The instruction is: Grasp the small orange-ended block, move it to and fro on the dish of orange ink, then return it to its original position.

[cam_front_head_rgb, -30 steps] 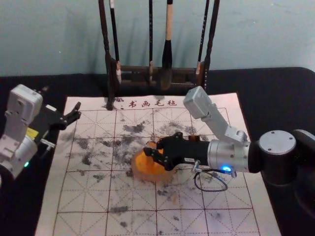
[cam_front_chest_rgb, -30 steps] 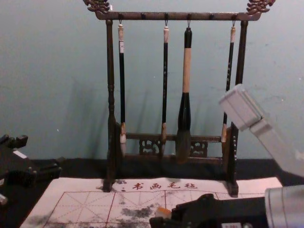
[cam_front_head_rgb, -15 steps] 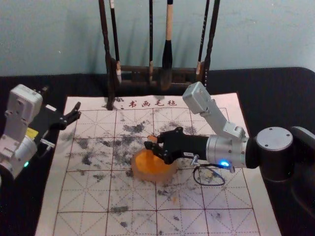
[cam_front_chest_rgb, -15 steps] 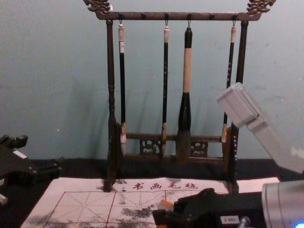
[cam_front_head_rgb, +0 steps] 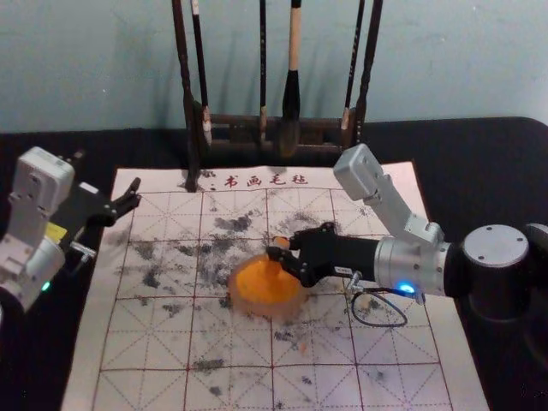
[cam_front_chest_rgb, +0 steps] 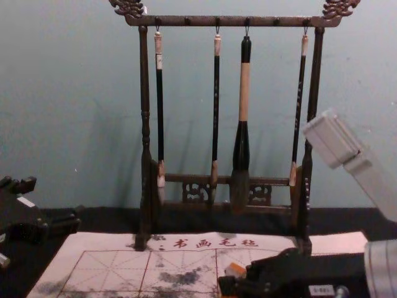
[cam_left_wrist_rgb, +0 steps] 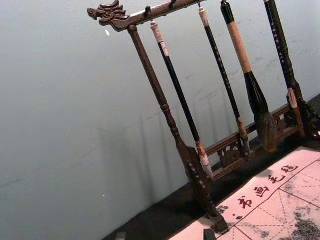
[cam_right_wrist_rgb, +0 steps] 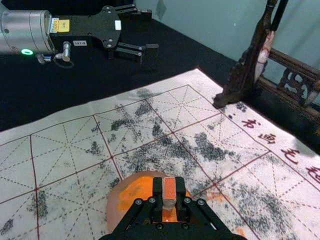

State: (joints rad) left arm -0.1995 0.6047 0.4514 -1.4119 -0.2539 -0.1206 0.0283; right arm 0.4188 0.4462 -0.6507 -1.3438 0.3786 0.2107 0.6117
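my left gripper (cam_right_wrist_rgb: 148,32) waits by the left edge of the paper mat (cam_front_head_rgb: 150,390), near its far left corner. its fingers are wide apart, with nothing in them. next comes the round dish (cam_front_head_rgb: 267,310) of orange ink (cam_front_head_rgb: 257,284), about halfway between the mat's left and right edges. the little block (cam_right_wrist_rgb: 169,191) is up over the dish, on the side toward the mat's far edge. i can't tell if its bottom touches the ink. my right gripper (cam_right_wrist_rgb: 169,186) reaches in over the mat's right edge, closed on the block's two sides. the block looks light and stiff, not easy to break. wet ink could make it slippery, so i should pinch the pale sides, high up, and rub it softly.
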